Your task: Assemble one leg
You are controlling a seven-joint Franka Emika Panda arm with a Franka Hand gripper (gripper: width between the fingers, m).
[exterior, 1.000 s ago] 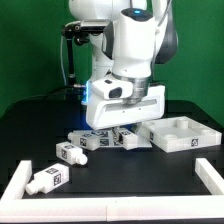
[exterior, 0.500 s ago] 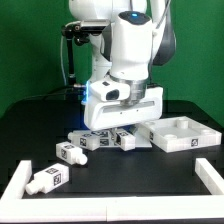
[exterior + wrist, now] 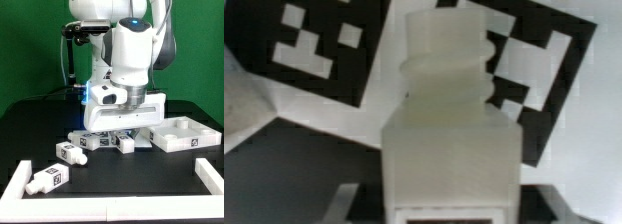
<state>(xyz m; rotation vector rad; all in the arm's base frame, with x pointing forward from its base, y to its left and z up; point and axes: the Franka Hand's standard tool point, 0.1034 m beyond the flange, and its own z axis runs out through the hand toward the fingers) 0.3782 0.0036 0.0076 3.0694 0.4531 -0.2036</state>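
In the wrist view a white leg (image 3: 446, 130) fills the picture, its blocky end between my fingers and its round stub pointing away. My gripper (image 3: 446, 208) is shut on this leg. In the exterior view my gripper (image 3: 119, 126) is low over a cluster of tagged legs on the black table; the held leg's blocky end shows in front of the hand. One other leg lies beside it. Another leg (image 3: 68, 152) lies further toward the exterior view's left, and one (image 3: 45, 179) lies near the front left.
The large white tray-like part (image 3: 181, 134) with a raised rim lies at the exterior view's right, close to the hand. White border pieces sit at the front left (image 3: 16, 183) and front right (image 3: 211, 176). Tagged surfaces (image 3: 322, 45) lie behind the held leg.
The hand has tilted slightly, staying low over the cluster of legs. The other parts have not moved.
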